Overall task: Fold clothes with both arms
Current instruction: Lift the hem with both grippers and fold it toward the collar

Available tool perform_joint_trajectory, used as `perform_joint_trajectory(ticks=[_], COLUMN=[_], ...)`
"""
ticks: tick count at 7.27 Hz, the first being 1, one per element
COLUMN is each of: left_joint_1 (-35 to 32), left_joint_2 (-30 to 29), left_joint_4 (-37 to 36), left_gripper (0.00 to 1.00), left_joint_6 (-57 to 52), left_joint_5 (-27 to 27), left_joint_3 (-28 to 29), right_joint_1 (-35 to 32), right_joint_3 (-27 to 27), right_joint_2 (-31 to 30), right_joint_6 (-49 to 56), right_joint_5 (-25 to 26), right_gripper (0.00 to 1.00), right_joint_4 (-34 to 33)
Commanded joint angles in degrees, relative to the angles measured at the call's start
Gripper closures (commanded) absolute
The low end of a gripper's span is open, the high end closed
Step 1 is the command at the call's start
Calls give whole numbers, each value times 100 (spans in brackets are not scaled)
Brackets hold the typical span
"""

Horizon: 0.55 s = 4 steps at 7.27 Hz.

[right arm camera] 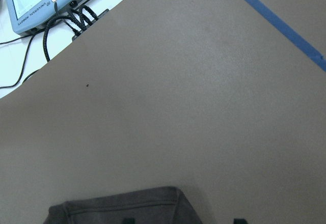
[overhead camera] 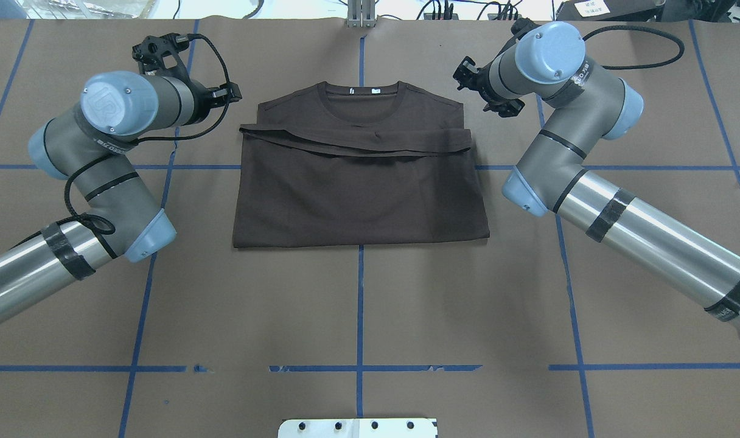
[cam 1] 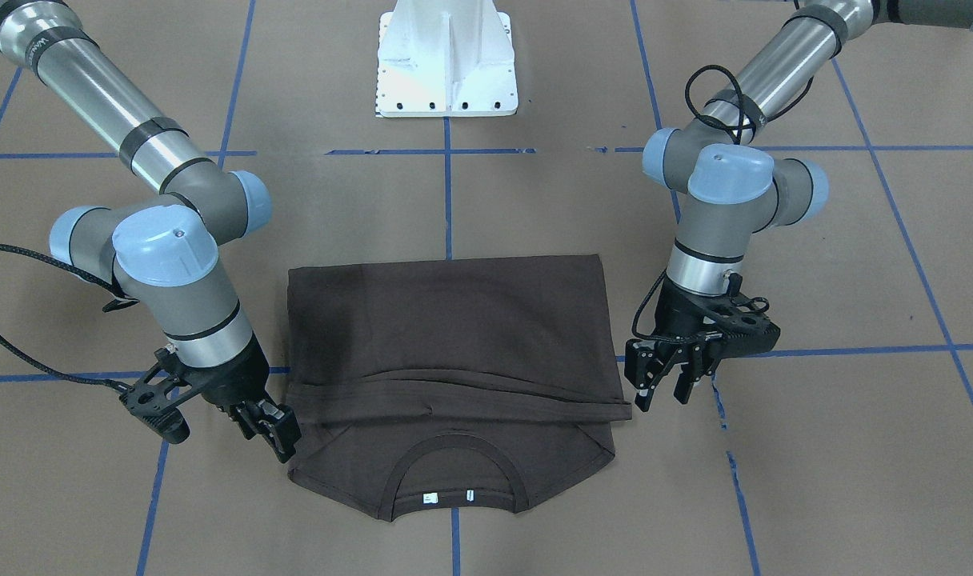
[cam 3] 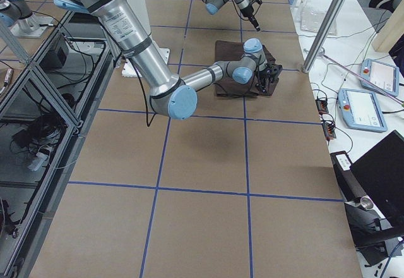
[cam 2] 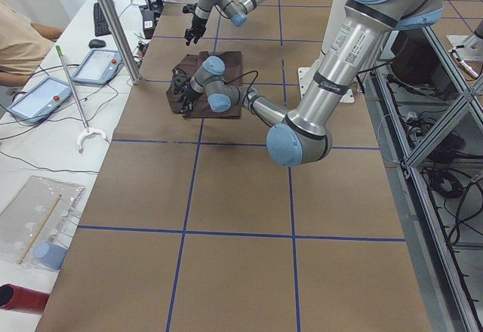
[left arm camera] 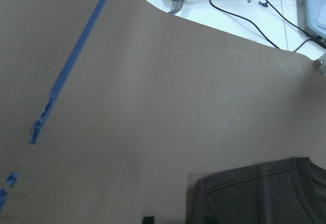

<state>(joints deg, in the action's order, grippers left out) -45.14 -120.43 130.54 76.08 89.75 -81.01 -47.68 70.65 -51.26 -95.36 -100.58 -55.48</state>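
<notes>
Counting: 1 T-shirt [cam 1: 454, 320]; left gripper [cam 1: 664, 382] + right gripper [cam 1: 272, 436] = 2.
Cloth: dk brown, soft, folded rect.
Jaws: both spread, empty.

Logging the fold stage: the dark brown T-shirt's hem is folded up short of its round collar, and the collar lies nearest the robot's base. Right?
No. On the dark brown short-sleeved T-shirt, the round ribbed collar lies at the edge farthest from the white metal pedestal base, as the overhead exterior view shows. The rest holds.
</notes>
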Motion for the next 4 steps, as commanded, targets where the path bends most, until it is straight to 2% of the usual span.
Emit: perform_joint_trajectory(ticks=[1, 2, 4], left_joint_1=[-126, -109, -91], left_joint_2=[98, 116, 168], left_joint_4=[138, 95, 68], left_gripper=[0, 0, 0], left_joint_6=[-321, -322, -252], left_joint_5=[-72, -54, -36], left_joint_3=[-292, -519, -592], right_joint_1=[22, 457, 942], right_joint_3=[621, 1461, 2169], right_joint_2=[-294, -871, -1427], right_joint_6=[1, -183, -632], right_joint_5=[47, 56, 56], right_gripper=[0, 0, 2], right_joint_4=[29, 11, -33])
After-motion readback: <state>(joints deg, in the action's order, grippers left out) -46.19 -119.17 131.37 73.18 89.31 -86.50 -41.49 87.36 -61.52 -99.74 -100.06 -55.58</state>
